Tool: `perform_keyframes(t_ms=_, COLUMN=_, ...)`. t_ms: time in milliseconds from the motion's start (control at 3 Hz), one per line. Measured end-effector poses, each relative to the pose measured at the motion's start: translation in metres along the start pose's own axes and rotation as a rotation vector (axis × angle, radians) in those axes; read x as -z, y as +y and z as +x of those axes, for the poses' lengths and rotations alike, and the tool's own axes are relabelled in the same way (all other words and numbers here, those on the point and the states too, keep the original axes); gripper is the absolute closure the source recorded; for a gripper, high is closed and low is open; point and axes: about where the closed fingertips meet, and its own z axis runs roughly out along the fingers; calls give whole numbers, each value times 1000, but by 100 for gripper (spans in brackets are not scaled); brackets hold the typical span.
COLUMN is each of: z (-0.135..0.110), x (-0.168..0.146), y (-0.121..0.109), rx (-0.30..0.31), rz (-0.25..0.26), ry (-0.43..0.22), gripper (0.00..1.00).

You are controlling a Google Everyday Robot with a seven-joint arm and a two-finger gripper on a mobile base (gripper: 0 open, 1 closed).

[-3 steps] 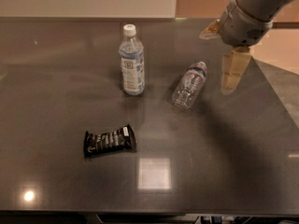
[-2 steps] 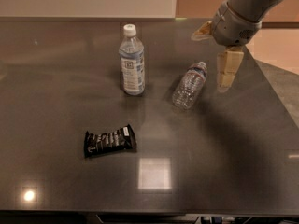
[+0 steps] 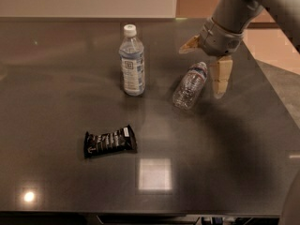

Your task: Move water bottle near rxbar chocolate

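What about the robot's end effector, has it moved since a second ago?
Yes. The end effector, fingers open, has shifted left and a little lower in the view, ending up nearer the lying water bottle, which stayed put.

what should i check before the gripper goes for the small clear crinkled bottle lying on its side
1. Gripper open: ok, its tan fingers are spread wide over the bottle's cap end.
2. Small clear crinkled water bottle grasped: not ok, it lies on its side on the dark table.
3. Fingers touching the bottle: cannot tell.
4. Flat black rxbar chocolate wrapper located: ok, front left, well apart from the bottle.
5. Path to the bar: probably ok, the upright white-capped labelled bottle stands behind that line.
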Motion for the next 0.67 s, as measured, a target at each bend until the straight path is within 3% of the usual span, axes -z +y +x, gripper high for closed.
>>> perform_keyframes(t_ms=667, z=-1, x=-34, y=-1, rx=139, rz=-108, ry=38, gripper=0)
